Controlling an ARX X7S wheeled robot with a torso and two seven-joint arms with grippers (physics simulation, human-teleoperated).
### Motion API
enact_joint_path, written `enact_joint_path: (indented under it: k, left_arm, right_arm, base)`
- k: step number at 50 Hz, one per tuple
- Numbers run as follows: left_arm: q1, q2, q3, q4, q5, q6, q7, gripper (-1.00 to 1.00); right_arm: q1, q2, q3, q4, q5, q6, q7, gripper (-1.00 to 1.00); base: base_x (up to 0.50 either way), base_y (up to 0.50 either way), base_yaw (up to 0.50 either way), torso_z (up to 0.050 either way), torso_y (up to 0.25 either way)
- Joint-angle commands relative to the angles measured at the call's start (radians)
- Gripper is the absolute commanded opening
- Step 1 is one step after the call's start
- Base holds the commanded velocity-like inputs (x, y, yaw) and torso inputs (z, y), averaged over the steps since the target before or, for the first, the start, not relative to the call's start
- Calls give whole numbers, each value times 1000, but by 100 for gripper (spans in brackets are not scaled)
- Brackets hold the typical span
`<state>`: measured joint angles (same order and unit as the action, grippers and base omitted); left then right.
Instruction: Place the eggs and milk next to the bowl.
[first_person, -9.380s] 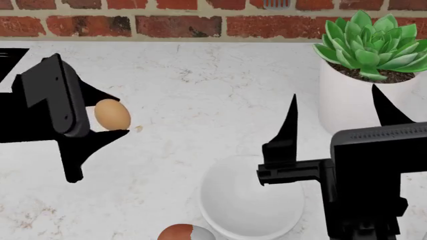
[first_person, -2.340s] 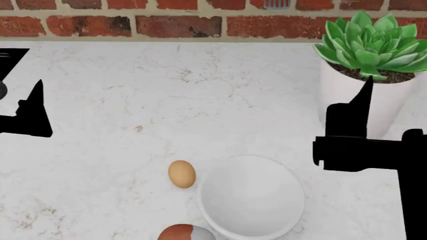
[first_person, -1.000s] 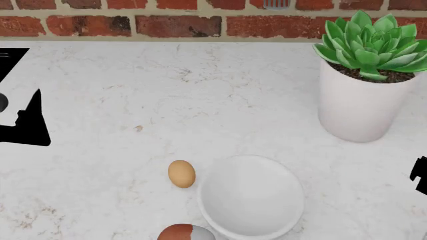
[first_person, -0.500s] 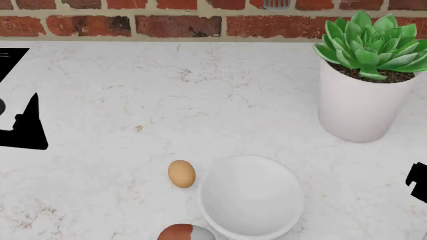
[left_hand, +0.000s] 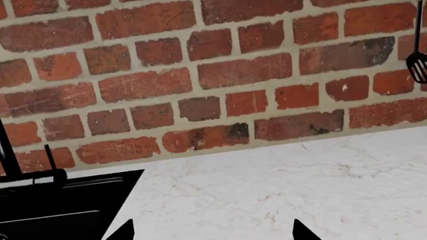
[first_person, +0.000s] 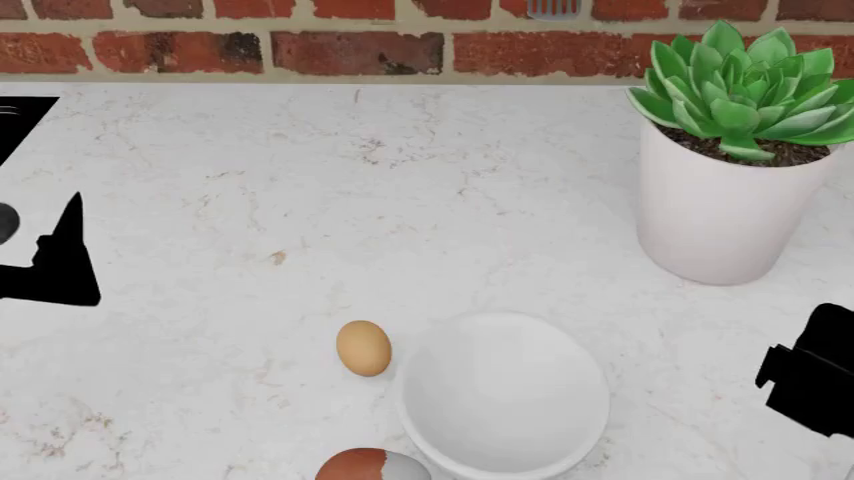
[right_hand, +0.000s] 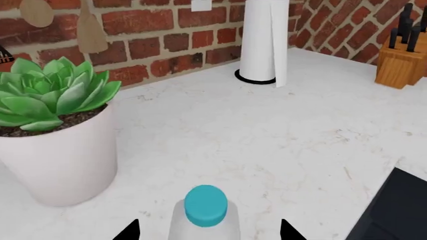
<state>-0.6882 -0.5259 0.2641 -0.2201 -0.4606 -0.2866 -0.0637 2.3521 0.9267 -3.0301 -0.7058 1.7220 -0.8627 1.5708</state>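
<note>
The right gripper (right_hand: 208, 231) stands wide around the milk (right_hand: 205, 212), near the plant pot (right_hand: 63, 160). The left gripper (left_hand: 212, 232) is wide over bare surface (left_hand: 280, 190). Both eggs (first_person: 363, 348) lie beside the bowl (first_person: 505, 393).

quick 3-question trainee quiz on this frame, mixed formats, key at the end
1. True or false: the tan egg lies inside the bowl.
2. Multiple choice: in the right wrist view, what sits between the right gripper's fingertips? A) the plant pot B) the milk bottle's blue cap C) the paper towel roll
3. Fill in: the reddish-brown egg lies on the countertop at the bowl's ____ side in the head view.

Key:
1. False; it rests on the countertop just beside the bowl's rim.
2. B; the jaws stand apart on either side of it.
3. Left, at the bottom edge of the view.
</note>
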Motion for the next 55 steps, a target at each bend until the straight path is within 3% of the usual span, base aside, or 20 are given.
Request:
enact_joint_path:
  k: [1, 30, 55]
  left_arm:
    - [12, 24, -17, -1, 33, -16, 15, 100]
    - [27, 15, -12, -4, 42, -3, 12, 100]
    - [25, 19, -3, -28, 50, 11, 15, 100]
  right_arm:
    - [-18, -97, -62, 19, 7, -122, -21, 100]
    - [-214, -74, 93, 192, 110, -62, -158, 100]
    - [-262, -68, 167, 285, 176, 18, -228, 100]
  base:
    - [0, 0, 0, 0, 0]
    - [0, 0, 0, 0, 0]
    - [0, 0, 0, 0, 0]
